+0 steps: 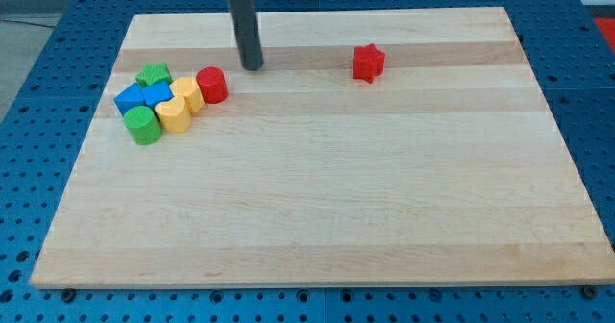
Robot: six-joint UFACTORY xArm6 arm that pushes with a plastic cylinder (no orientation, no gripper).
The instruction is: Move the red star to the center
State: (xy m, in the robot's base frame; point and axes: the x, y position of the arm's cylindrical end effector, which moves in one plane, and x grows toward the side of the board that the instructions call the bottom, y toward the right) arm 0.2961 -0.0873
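Observation:
The red star [367,62] lies near the view's top, right of the middle of the wooden board [317,198]. My tip [253,66] rests on the board well to the star's left, apart from it, and just up and right of a red cylinder [211,85].
A cluster of blocks sits at the view's upper left: the red cylinder, two yellow blocks [181,105], two blue blocks [141,96], a green star [153,75] and a green cylinder [143,125]. The board lies on a blue perforated table [596,121].

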